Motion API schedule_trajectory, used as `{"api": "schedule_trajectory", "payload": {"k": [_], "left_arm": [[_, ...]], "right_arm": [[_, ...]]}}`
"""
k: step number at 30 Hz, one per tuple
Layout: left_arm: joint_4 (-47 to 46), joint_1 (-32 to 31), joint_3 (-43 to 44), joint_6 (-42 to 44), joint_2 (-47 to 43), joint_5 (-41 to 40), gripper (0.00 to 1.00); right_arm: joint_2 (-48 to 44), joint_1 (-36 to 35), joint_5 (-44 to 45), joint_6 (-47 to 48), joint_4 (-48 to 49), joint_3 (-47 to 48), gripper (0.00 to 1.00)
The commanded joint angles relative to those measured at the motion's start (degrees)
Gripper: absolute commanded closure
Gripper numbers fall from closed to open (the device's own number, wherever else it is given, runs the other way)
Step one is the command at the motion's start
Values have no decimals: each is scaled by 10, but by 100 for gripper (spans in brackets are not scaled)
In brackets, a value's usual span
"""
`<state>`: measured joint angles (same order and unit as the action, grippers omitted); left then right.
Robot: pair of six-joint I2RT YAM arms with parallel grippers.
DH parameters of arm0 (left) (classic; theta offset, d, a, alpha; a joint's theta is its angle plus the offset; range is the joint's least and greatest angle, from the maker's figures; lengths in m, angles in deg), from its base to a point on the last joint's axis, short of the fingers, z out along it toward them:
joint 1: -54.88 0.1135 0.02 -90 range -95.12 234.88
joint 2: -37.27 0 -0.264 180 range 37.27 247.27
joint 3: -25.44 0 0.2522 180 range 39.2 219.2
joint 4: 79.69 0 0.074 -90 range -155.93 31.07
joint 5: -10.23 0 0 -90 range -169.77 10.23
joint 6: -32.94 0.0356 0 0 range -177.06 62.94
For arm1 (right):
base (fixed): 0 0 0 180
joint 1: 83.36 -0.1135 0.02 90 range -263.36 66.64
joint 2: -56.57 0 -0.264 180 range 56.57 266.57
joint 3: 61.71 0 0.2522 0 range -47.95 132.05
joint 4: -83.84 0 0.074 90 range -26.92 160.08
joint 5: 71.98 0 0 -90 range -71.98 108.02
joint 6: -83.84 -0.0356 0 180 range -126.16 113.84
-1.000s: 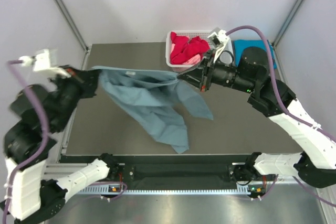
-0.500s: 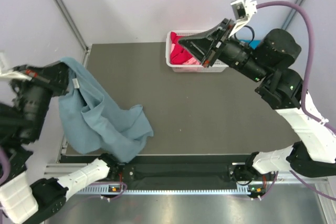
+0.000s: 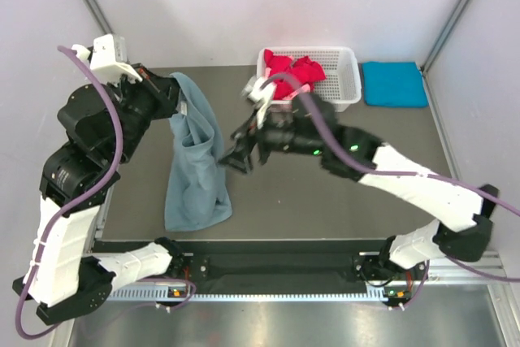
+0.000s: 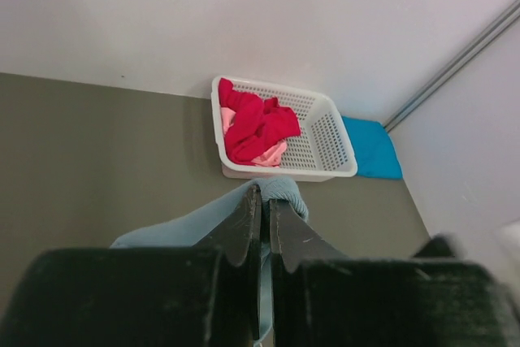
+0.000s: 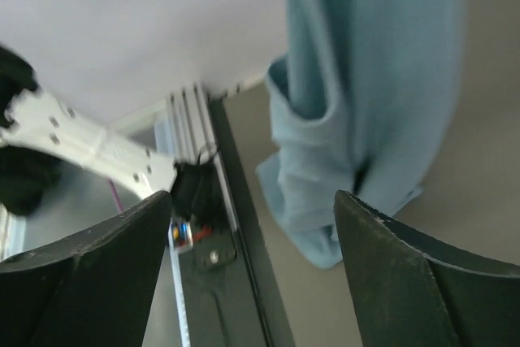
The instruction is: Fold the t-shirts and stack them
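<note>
Right gripper (image 3: 236, 152) has swung down from up by the basket (image 3: 348, 79) to just beside the grey shirt (image 3: 195, 172). Left gripper (image 4: 262, 201) has brought that shirt in from the left edge and over the surface (image 3: 284, 201). Left jaws are pinched shut on the shirt's top edge; the cloth hangs as a long bunched strip with its lower end hanging free over the surface near the front edge. Right jaws are wide, holding nothing, aimed at the strip's right side. My read of the step: regrasp to spread the shirt flat before the first fold. Next move needs the right jaws on one free edge or corner, not a bunched layer, then both arms pull apart and lay it down. Red shirt (image 3: 292, 69) and pink shirt (image 4: 272, 154) are in the basket. Turquoise shirt (image 3: 394, 84) lies folded back right, beside the basket, likely the stack base.
</note>
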<state>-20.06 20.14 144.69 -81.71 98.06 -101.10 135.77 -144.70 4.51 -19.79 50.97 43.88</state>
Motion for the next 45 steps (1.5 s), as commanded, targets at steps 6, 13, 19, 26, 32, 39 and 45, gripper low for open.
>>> {"api": "schedule_trajectory", "payload": {"k": [6, 13, 19, 26, 32, 39, 45], "left_arm": [[-92, 1, 7, -44, -17, 25, 100], [-89, 2, 2, -49, -25, 26, 100], [-86, 1, -6, -49, -35, 22, 100], [-72, 1, -14, -33, -79, -34, 100], [-80, 1, 44, 70, -134, -168, 100], [-162, 1, 64, 145, -118, -145, 100], [-211, 0, 23, 145, -34, -66, 100]], "right_arm": [[61, -57, 10, 10, 96, -39, 16], [100, -62, 77, -18, 157, -25, 30], [132, -84, 132, -43, 212, -17, 36], [161, -98, 144, -58, 209, 52, 100], [198, -137, 5, -90, 193, 190, 100], [236, -150, -78, -140, 157, 305, 100], [103, -120, 20, -134, 165, 138, 100]]}}
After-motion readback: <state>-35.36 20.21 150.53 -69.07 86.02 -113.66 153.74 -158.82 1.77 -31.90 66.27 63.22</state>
